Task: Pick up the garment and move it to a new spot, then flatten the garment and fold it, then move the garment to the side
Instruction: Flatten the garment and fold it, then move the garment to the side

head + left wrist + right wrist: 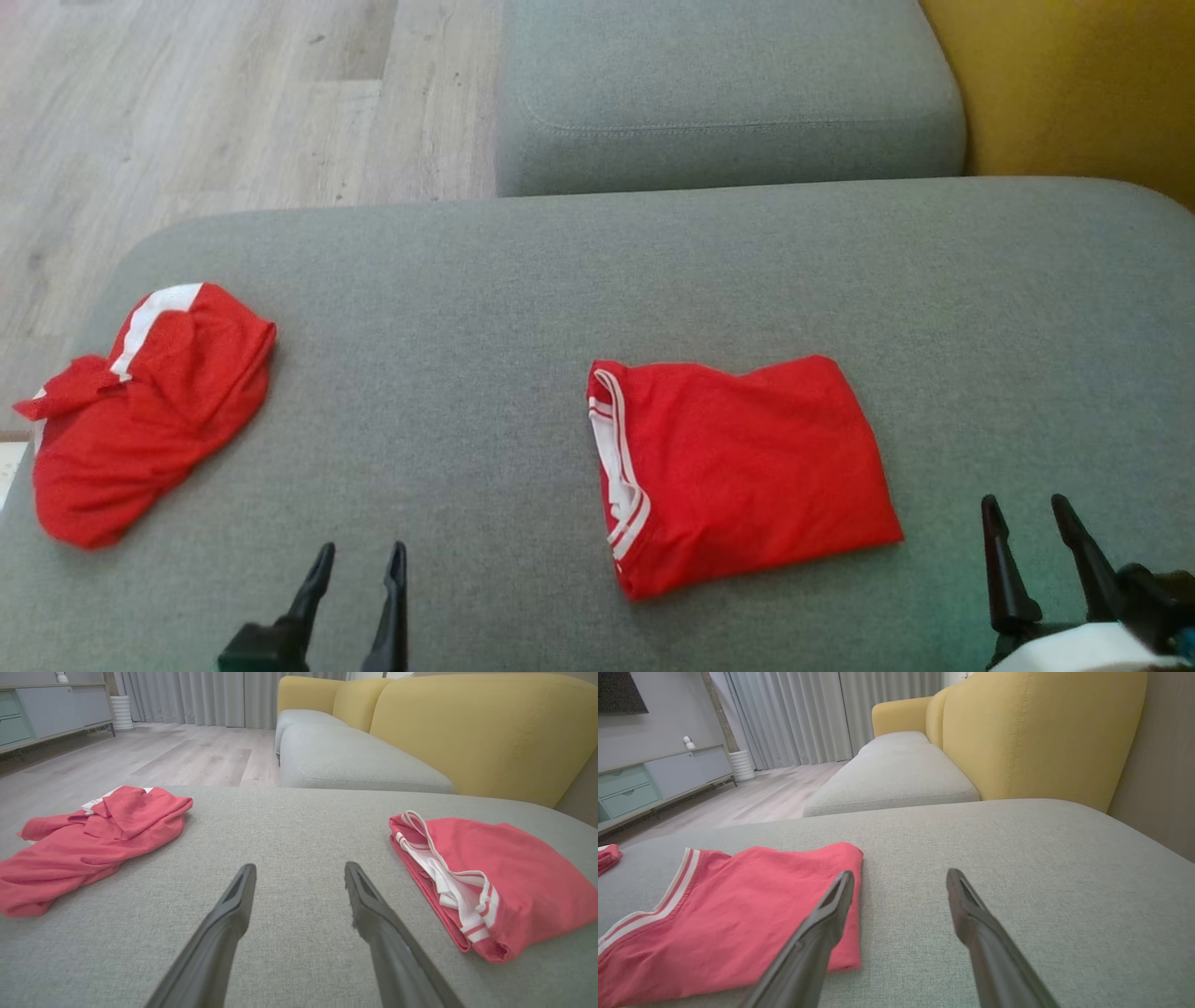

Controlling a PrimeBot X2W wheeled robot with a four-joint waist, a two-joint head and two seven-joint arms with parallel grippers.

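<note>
Right gripper point(1024, 509) stands released and empty, as does the left gripper point(363, 553). We find the folded garment point(747, 467) between them, nearer the right. We advise pinching all layers at one edge when shifting it aside.

A living room in a home.

A sofa had grey fabric seat cushions point(728, 93) and mustard-yellow backrests point(1041, 732), and a wide grey upholstered seat point(653, 271) adjoined it. Pale wood-plank flooring point(233, 103) stretched to floor-length grey curtains point(798, 714). Against the far wall stood a low media cabinet point(658, 774) with pale green drawers and grey doors, and the corner of a dark screen point(621, 690) hung on the wall above it. Household laundry lay on the wide seat: a folded red shirt point(747, 467) with white trim, and well apart from it a crumpled red garment point(140, 411).
</note>
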